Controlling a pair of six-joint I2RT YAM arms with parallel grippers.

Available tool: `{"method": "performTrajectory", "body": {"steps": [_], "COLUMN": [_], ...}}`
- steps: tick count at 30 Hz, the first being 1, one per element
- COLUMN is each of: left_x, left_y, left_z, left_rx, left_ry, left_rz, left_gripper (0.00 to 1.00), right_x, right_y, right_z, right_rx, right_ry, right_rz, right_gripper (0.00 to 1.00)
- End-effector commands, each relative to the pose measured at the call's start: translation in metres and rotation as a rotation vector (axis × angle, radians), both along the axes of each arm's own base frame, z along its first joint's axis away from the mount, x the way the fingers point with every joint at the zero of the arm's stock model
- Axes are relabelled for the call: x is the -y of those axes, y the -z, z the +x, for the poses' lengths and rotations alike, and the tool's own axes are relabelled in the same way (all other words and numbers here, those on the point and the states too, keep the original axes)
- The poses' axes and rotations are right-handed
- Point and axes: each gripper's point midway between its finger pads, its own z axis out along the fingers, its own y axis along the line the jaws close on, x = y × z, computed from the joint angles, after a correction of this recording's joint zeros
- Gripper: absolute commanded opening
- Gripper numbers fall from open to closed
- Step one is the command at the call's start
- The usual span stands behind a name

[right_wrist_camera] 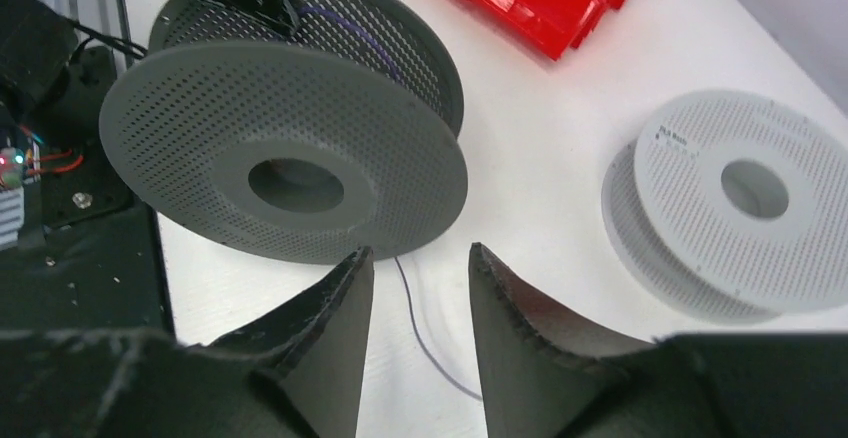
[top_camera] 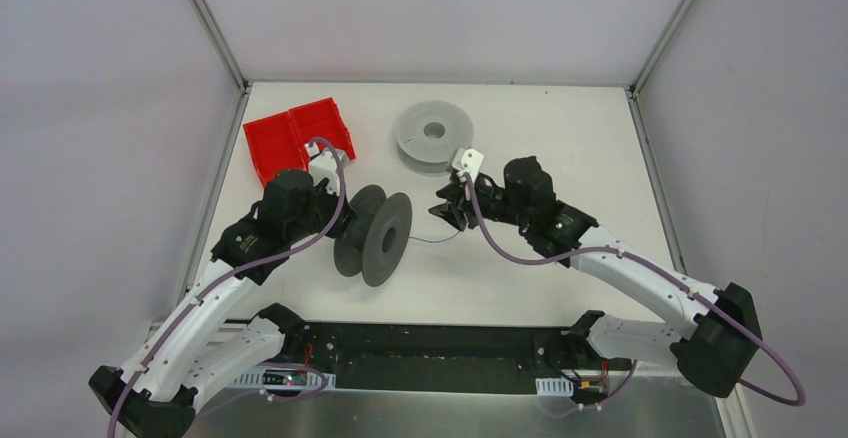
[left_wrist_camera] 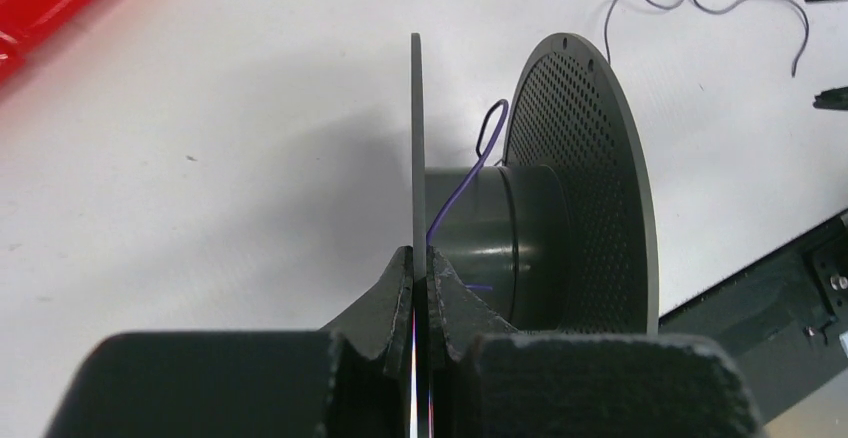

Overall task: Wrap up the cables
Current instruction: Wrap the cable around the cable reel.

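Note:
A dark grey spool (top_camera: 375,235) is held up off the table, tilted. My left gripper (left_wrist_camera: 421,256) is shut on the spool's thin near flange (left_wrist_camera: 417,138). The cable (left_wrist_camera: 462,183), a thin dark purplish wire, runs over the hub and trails off in loose curls (left_wrist_camera: 740,3) towards the right arm. My right gripper (right_wrist_camera: 420,250) is open, well above the table beside the spool's outer flange (right_wrist_camera: 290,148). The cable (right_wrist_camera: 415,303) shows between its fingers, untouched. In the top view the right gripper (top_camera: 445,213) sits just right of the spool, with the cable (top_camera: 425,239) a faint line.
A light grey spool (top_camera: 432,135) lies flat at the back centre, close behind the right wrist. Red bins (top_camera: 297,138) stand at the back left beside the left arm. A black base rail (top_camera: 440,353) runs along the near edge.

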Motion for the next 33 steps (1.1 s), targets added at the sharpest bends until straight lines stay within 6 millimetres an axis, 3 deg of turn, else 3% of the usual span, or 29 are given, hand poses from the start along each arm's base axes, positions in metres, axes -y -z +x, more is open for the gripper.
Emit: {"method": "performTrajectory", "body": {"steps": [1,4,6,9,13,19,26,30,33], "left_x": [-0.009,-0.007,-0.004,0.001,0.010,0.014,0.007,-0.002,-0.004], "left_y": [-0.048,-0.068,-0.083,-0.102,-0.113,-0.120,-0.133,-0.151,-0.164], "left_z": [0.003,-0.006,-0.014,-0.023,-0.033,-0.038,-0.035,-0.030,-0.028], "left_rx": [0.097,0.127,0.147,0.153,0.134,0.116,0.131,0.168,0.182], "left_ry": [-0.086,-0.055,-0.027,0.009,0.060,0.071,0.014,-0.037,-0.062], "left_rz": [-0.084,-0.122,-0.160,-0.212,-0.259,-0.301,-0.312,-0.310,-0.328], "left_gripper": [0.00,0.00,0.00,0.00,0.00,0.00,0.00,0.00,0.00], "right_x": [0.009,0.019,0.019,0.024,0.022,0.008,0.001,-0.004,-0.007], "right_y": [-0.030,-0.024,-0.012,0.011,0.034,0.069,0.090,0.104,0.103], "right_z": [0.006,0.002,-0.008,-0.004,-0.003,-0.012,0.006,0.014,0.036], "right_rx": [-0.049,-0.019,0.020,0.074,0.167,0.137,0.130,0.097,0.082], "right_ry": [0.154,0.168,0.107,0.128,0.082,-0.032,0.013,0.037,0.142], "right_rz": [0.210,0.236,0.221,0.205,0.173,0.122,0.085,0.067,0.092], "right_gripper": [0.43,0.48,0.49,0.50,0.53,0.56,0.56,0.56,0.54]}}
